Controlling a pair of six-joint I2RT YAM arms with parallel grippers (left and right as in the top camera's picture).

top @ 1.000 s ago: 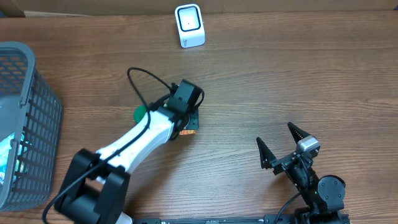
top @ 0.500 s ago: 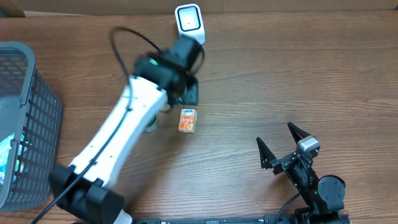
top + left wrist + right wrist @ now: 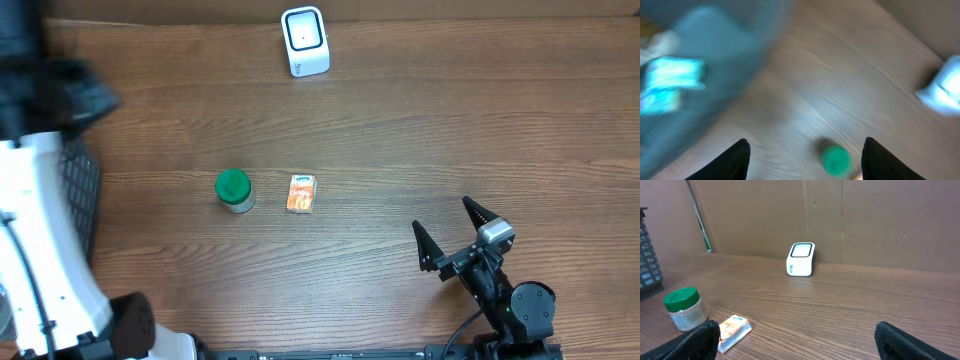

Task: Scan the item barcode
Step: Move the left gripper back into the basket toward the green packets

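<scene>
Left hand now away from carton

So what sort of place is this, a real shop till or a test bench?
Most likely a mock checkout on a test bench: a white barcode scanner, a grey basket at one side, and a green-lidded jar and small orange packet lying loose, with cardboard walling behind.

Noted a brown wood-grain table. A dark grey plastic mesh basket stood at its left edge; I saw only part of it from overhead. A brown cardboard wall closed the far side.
</scene>
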